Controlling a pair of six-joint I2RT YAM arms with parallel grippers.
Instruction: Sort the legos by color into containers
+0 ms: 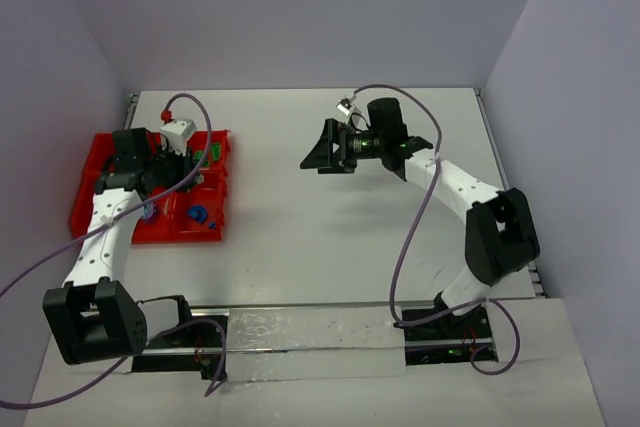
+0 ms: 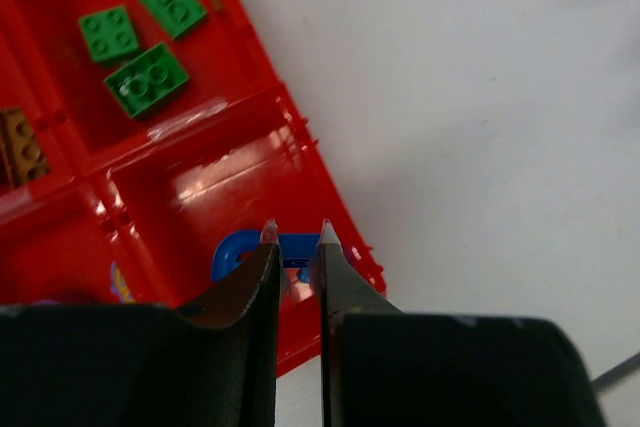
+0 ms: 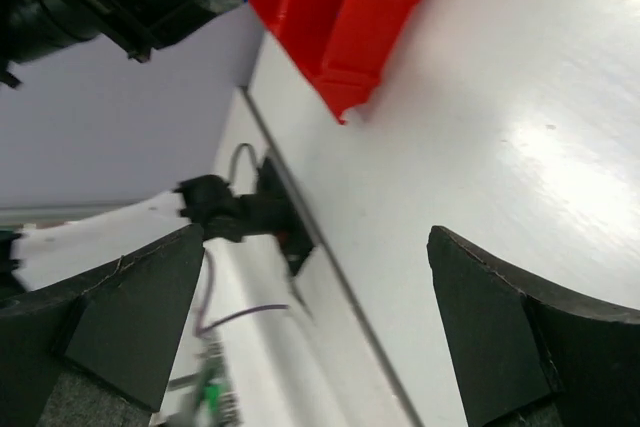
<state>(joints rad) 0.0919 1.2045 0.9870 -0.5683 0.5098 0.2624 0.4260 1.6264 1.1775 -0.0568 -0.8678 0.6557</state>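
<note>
Left gripper (image 2: 297, 237) enters from the bottom edge, jaws drawn close, only a thin gap between the tips. A blue lego (image 2: 232, 250), rounded, lies in the bin to the left of the tips, and another blue one is pinched between them. Below it are the red containers (image 2: 300, 142), whose outer rim runs diagonally against bare white bench (image 2: 480, 127). The far corner compartment holds three green legos (image 2: 147, 79), studs up and lying apart. The neighbouring compartment at the left edge holds one brown lego (image 2: 22, 147), cut off by the frame.

Robot lab test cell, white table (image 1: 300, 237) boxed in by plain lavender walls (image 1: 300, 7) behind and beside it, left arm (image 1: 100, 237) and right arm (image 1: 455, 182) bolted at the table's near edge, purple cable (image 1: 408, 247) looping over it
</note>
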